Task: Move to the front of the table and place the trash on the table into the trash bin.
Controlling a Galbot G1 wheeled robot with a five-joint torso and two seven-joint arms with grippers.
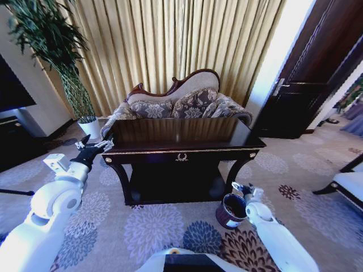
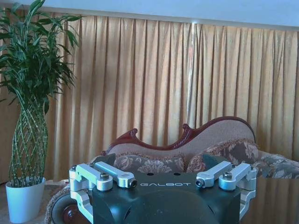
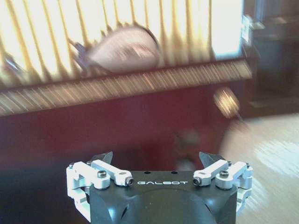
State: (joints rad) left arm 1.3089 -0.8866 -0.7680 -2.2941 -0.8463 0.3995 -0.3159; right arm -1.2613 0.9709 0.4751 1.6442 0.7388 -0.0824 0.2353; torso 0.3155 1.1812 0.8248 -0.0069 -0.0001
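Head view: robot faces surface [image 1: 181, 148], glossy top bare, no trash visible on it. Trash bin [image 1: 231, 211] on carpet by front right leg, just beside right pincer [image 1: 245, 188]. Left pincer [image 1: 93, 145] raised at surface's left corner. Judgement: confirm top holds nothing before reaching; keep right arm off bin rim.

Left wrist view: left pincer spread, empty; sofa [image 2: 196, 149], potted plant [image 2: 28, 116] beyond.

Right wrist view: right pincer spread, empty, facing surface's front rail.
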